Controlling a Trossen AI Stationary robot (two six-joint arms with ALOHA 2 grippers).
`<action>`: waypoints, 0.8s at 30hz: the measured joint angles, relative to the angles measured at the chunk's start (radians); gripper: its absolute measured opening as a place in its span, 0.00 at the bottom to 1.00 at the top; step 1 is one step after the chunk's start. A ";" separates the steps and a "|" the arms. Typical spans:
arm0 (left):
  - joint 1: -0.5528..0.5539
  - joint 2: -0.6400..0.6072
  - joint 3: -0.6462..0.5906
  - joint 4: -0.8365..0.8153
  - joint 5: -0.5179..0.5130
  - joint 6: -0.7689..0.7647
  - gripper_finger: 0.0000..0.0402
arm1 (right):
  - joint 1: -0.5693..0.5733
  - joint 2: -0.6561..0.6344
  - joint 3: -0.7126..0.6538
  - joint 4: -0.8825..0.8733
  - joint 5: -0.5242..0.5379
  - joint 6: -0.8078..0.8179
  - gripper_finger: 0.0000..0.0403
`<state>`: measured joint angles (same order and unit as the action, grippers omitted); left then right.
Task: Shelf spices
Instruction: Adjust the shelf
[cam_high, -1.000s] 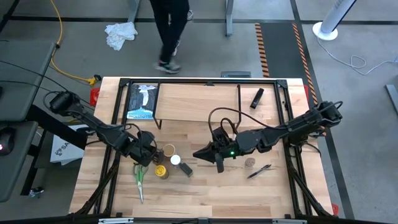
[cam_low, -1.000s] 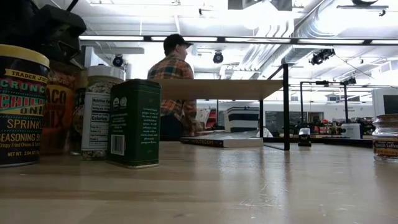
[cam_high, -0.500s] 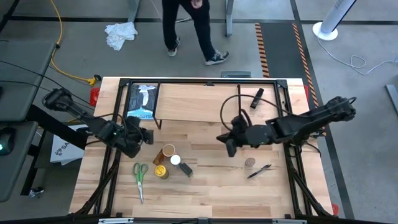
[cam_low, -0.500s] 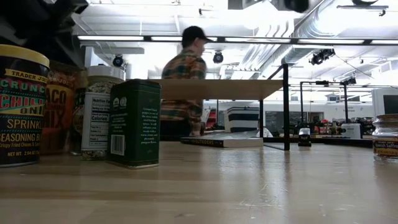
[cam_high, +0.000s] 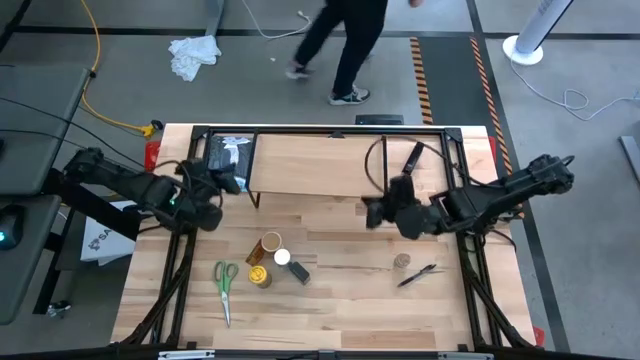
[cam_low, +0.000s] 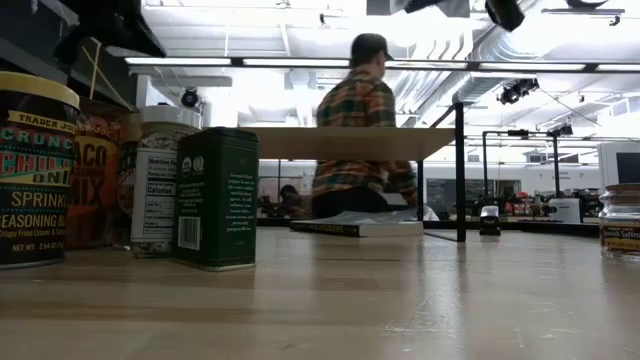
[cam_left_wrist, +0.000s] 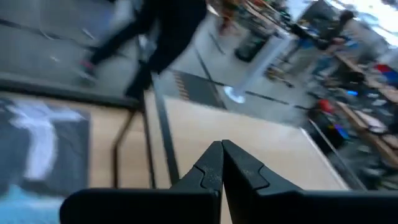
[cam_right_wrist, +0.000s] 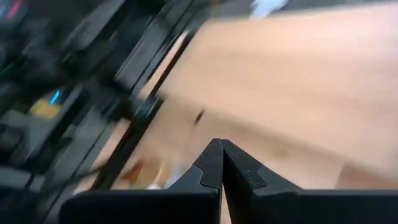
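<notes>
Left pincer (cam_left_wrist: 221, 163) pressed together, fingertips meeting, holding nothing; raised over the desk's (cam_high: 340, 310) left rear part in the high view, close to the shelf's (cam_high: 318, 157) left end and a blue-and-white book (cam_high: 226, 160) lying there. Right pincer (cam_right_wrist: 221, 163) likewise pressed together and empty, poised above bare wood right of centre, just in front of the shelf's right half.

Spices clustered on the desk in front of the shelf, left of centre, apart from both pincers: a wide tan tin (cam_high: 269, 243), a white-lidded jar (cam_high: 282, 258), a yellow-lidded jar (cam_high: 259, 277). One more small jar (cam_high: 401, 261) alone to the right, beside a black marker (cam_high: 415, 276). Green-handled scissors (cam_high: 224, 280) near the left edge.

From the low view, a dark green tin (cam_low: 216, 198) upright among the other spices. Shelf top bare. Beyond the desk, a person in a plaid shirt (cam_low: 362, 140).
</notes>
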<state>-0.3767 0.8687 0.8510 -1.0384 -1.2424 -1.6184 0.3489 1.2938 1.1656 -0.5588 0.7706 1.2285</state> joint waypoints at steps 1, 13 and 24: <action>0.035 0.000 0.013 -0.013 0.010 0.025 0.00 | -0.022 0.000 0.006 -0.025 0.026 0.025 0.00; 0.454 0.011 0.030 0.026 0.341 0.378 0.00 | -0.509 0.005 0.092 -0.115 -0.256 -0.215 0.00; 0.846 0.042 0.030 0.389 0.543 0.806 0.00 | -0.910 0.007 0.111 -0.223 -0.548 -0.342 0.00</action>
<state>0.4696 0.9107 0.8806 -0.6491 -0.6998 -0.8126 -0.5613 1.3006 1.2770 -0.7817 0.2224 0.8867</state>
